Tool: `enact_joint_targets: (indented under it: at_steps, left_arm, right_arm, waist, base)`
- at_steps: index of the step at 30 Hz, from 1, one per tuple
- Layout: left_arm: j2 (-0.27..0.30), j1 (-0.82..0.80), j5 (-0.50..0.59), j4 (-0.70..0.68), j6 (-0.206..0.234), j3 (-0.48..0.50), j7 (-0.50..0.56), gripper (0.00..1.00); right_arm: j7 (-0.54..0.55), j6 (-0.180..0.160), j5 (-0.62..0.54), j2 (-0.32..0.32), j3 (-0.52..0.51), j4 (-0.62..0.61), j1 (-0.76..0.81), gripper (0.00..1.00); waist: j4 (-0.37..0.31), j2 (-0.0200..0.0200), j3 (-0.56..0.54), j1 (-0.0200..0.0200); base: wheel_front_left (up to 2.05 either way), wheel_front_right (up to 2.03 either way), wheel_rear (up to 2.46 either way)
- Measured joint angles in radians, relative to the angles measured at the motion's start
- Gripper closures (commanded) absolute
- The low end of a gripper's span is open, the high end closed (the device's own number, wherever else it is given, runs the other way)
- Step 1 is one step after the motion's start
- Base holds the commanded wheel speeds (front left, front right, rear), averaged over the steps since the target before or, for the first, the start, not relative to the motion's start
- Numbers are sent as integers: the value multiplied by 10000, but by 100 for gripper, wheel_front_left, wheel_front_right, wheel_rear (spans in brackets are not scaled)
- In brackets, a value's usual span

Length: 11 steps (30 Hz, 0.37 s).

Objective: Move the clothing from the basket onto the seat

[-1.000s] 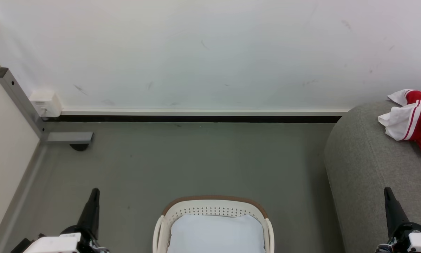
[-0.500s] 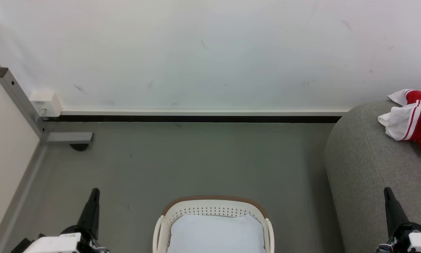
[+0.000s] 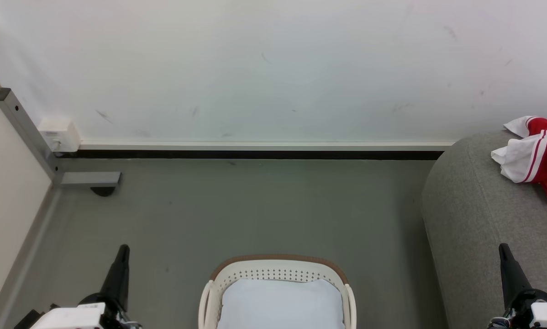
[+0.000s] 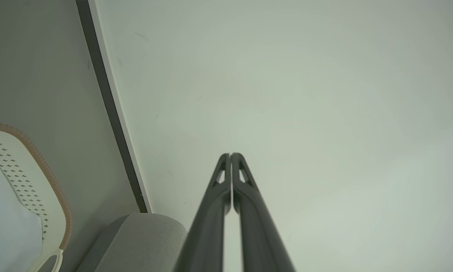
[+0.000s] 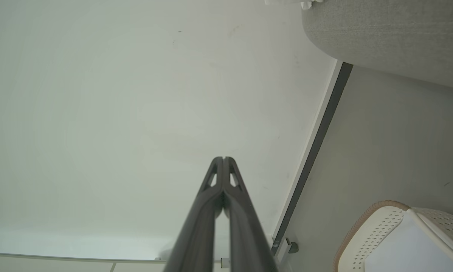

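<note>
The red and white clothing [image 3: 538, 157] lies crumpled on the grey seat [image 3: 479, 219] at the far right, near the wall. The white basket [image 3: 278, 273] with a brown rim stands on the floor at bottom centre and holds a pale blue-white pad [image 3: 280, 304]. My left gripper [image 3: 123, 249] is shut at the lower left, left of the basket, holding nothing. Shut as well, my right gripper [image 3: 502, 247] sits at the lower right over the seat's front part. In the wrist views, the left gripper [image 4: 230, 155] and right gripper [image 5: 223, 158] point at the wall with tips together.
A white wall with a dark skirting strip [image 3: 255, 154] runs across the back. A grey metal post with a foot [image 3: 88, 179] and a white box [image 3: 59, 134] stand in the left corner. Grey floor [image 3: 255, 210] lies between basket and wall.
</note>
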Motion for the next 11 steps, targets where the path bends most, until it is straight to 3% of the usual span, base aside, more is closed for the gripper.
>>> enact_joint_targets:
  at_steps: [11]
  left_arm:
    - [0, 0, 0, 0, 0, 0, 0, 100]
  right_arm:
    - [0, 0, 0, 0, 0, 0, -1, 100]
  waist:
    - [0, 0, 0, 0]
  base:
    - [0, 0, 0]
